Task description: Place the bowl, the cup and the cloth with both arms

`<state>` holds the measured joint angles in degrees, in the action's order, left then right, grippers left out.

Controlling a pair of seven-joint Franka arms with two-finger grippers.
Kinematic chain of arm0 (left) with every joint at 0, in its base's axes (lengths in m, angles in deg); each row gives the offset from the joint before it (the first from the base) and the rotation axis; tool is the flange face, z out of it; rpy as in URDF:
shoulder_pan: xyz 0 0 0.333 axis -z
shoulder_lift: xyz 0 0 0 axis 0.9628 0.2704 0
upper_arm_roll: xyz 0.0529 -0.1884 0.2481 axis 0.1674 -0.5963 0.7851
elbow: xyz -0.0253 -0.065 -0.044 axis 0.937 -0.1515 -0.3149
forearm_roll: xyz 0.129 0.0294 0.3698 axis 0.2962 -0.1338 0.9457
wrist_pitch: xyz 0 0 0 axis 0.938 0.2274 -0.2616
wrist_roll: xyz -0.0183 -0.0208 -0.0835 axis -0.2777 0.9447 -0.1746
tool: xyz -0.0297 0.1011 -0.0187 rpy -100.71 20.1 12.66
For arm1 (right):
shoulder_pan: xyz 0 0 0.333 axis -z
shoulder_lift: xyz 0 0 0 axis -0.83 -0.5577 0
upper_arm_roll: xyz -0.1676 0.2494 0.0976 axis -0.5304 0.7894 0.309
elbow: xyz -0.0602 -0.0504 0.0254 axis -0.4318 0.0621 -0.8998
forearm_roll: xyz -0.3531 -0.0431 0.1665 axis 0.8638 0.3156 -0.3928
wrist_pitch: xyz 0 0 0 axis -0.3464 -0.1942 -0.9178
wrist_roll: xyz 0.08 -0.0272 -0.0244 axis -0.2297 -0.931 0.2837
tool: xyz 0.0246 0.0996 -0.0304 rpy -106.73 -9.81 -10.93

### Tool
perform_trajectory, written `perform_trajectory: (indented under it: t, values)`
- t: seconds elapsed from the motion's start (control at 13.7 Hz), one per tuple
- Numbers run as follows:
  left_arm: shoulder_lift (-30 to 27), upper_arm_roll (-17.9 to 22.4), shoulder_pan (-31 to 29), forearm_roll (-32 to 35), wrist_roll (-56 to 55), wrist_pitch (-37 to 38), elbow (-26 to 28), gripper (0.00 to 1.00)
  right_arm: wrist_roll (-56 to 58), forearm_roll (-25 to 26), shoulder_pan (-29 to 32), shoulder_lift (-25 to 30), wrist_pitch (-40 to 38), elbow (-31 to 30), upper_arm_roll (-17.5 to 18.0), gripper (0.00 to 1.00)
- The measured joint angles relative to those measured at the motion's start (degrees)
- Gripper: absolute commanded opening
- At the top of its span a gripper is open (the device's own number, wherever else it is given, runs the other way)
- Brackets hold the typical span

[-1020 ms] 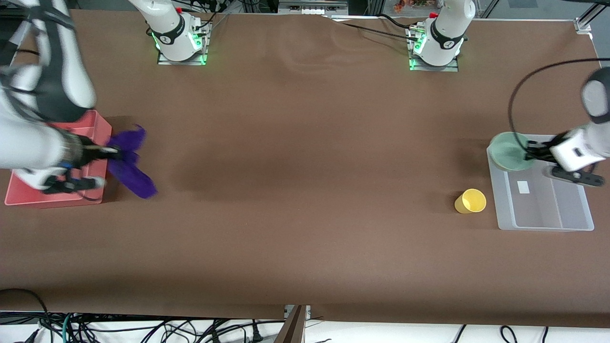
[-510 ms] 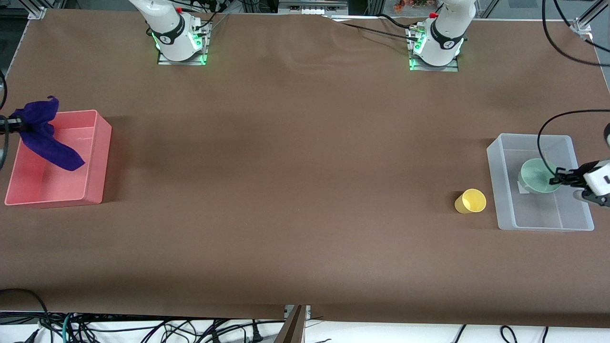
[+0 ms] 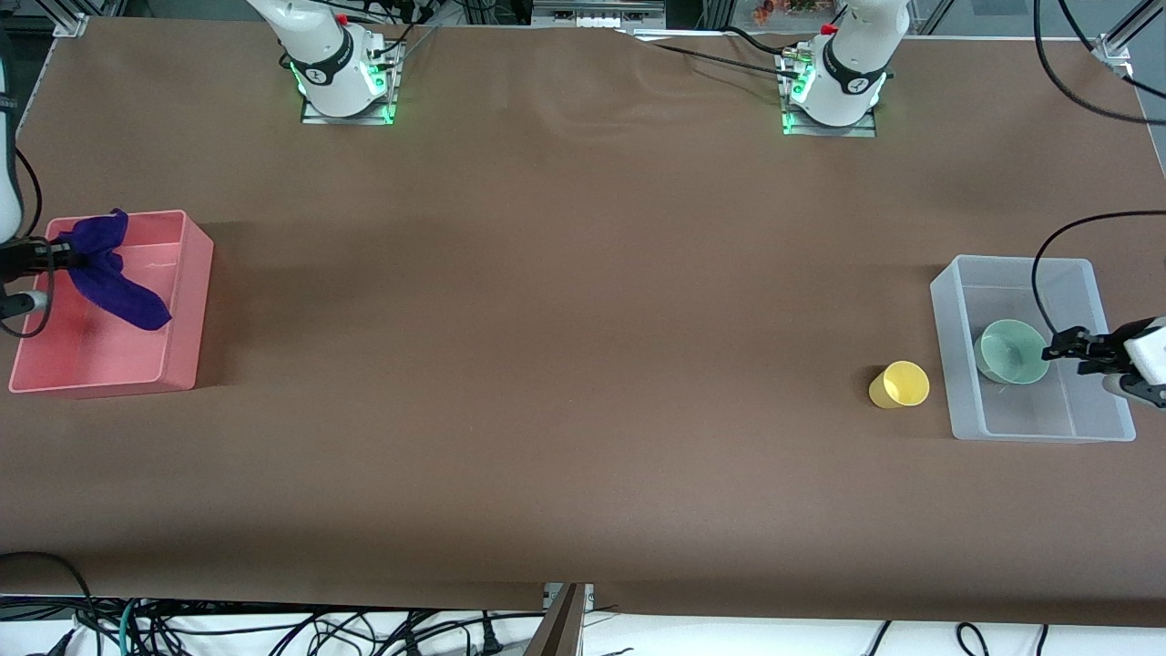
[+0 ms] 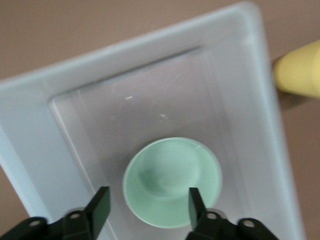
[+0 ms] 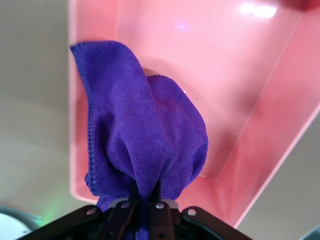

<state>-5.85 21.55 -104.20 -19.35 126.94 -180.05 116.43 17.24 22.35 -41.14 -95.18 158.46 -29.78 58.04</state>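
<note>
You see one bowl (image 3: 1011, 353) inside the clear bin (image 3: 1034, 425), now lower and released, left gripper (image 3: 1064, 346) jaws spread, one cup (image 3: 899, 384) beside the bin, one cloth (image 3: 107, 271) pinched by right gripper (image 3: 44, 259), lowered over one pink bin (image 3: 178, 351).

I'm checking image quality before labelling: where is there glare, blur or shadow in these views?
Right wrist view: bright glare spots on the pink bin; the cloth is sharp. Left wrist view: soft focus overall, with the cup blurred at the frame's edge and the bowl fairly clear. Front view: even lighting, with a soft shadow beside the pink bin.
</note>
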Motion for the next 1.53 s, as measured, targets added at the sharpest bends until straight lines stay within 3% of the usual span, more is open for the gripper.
perform_trajectory:
  t: [0.29,0.58,0.73,0.87,1.09,1.24,1.31,1.53]
  values:
    - [-5.1,-1.9,9.2,0.1,-0.9,6.7,-3.4,1.00,3.9,-1.5,0.5,-1.8,7.0,-5.0,-2.2,0.00]
    - [0.3,-1.9,16.4,2.6,7.7,5.4,-2.7,1.00,4.3,-1.6,0.4,-3.5,10.7,-6.2,-2.2,0.00]
    - [3.9,-1.8,17.2,3.7,10.0,0.9,-1.3,1.00,4.6,-1.6,0.4,-4.8,12.3,-6.6,-2.2,1.00]
    - [5.4,-1.6,17.2,4.5,11.2,-3.0,-0.5,0.98,4.7,-2.8,0.4,-5.0,12.4,-6.6,-2.2,1.00]
    - [6.2,-1.4,17.1,4.6,11.7,-6.7,0.0,0.74,4.8,-6.0,0.2,-3.4,5.0,-2.0,-2.1,1.00]
    - [7.7,-1.4,17.1,4.6,11.9,-7.9,0.2,0.18,4.3,-7.1,-0.1,-1.8,-3.3,5.2,-1.0,1.00]
    - [8.4,-1.4,17.1,4.6,12.0,-8.3,0.2,0.00,2.4,-7.3,-0.2,-1.0,-6.1,8.6,0.3,1.00]
    - [9.1,-1.4,17.1,4.6,12.1,-8.6,0.2,0.00,-4.4,-7.3,-0.5,1.1,-11.4,15.0,5.8,1.00]
